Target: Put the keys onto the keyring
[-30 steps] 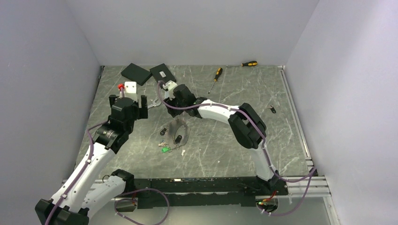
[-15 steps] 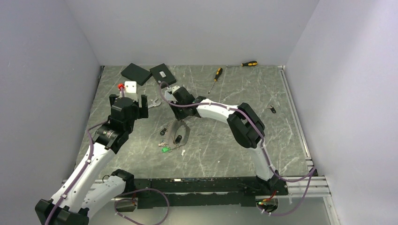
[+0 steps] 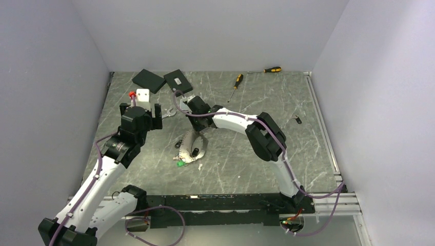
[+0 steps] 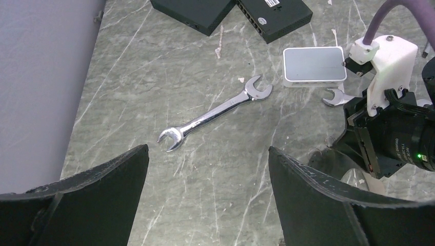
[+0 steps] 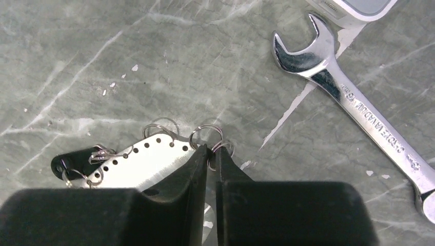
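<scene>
Now that the right jaws have narrowed to a sliver, they pinch a small wire ring [image 5: 206,136] at the edge of the keys [image 3: 191,149] bunched mid-way across the worktop [image 3: 241,159], so a lift looks ready; the left jaws hang wide open, empty, over a spanner [image 4: 215,110].

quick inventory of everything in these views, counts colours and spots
black boxes: 2, black, table's far left
white box: 1, white, just nearer than them
red piece: 1, red, left of the white box
spanners: 2, silver, by the white box
screwdrivers: 2, yellow-black handles, far side
keyring: 1, silvery, table middle
keys: several, black or green heads, at the keyring; one alone far right
left fingers: 2, black, open above one spanner
right fingers: 2, black, nearly closed on a small ring of the keyring
</scene>
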`<action>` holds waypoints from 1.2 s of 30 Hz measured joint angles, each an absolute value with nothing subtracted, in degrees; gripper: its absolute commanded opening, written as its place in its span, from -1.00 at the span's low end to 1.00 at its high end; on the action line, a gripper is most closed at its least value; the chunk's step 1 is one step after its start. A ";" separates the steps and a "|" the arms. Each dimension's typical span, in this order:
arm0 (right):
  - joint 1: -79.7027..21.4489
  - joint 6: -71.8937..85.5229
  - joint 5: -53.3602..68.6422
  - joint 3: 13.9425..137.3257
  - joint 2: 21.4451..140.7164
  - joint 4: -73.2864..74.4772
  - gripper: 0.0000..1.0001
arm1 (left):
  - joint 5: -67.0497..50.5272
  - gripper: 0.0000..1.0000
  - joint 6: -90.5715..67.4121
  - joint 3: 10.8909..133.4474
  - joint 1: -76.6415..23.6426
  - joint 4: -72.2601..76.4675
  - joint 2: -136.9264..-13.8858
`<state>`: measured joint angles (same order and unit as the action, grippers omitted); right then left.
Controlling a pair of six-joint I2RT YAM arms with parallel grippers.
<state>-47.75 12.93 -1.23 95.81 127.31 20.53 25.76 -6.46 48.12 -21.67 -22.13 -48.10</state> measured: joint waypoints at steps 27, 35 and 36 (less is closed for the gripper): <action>-47.77 -4.10 9.43 59.00 95.39 -9.80 -1.00 | 15.86 0.71 -5.98 48.12 -21.67 -21.61 -44.97; -47.68 -8.01 17.30 45.56 83.29 -26.44 -1.00 | 6.94 0.63 -5.04 48.12 -21.67 -20.45 -42.94; -47.57 -8.10 18.17 44.60 82.04 -28.08 -1.00 | 5.52 0.63 -4.91 48.12 -21.67 -20.36 -42.72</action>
<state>-47.57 -8.10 18.17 44.60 82.04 -28.08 5.52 -4.91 48.12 -21.67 -20.36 -42.72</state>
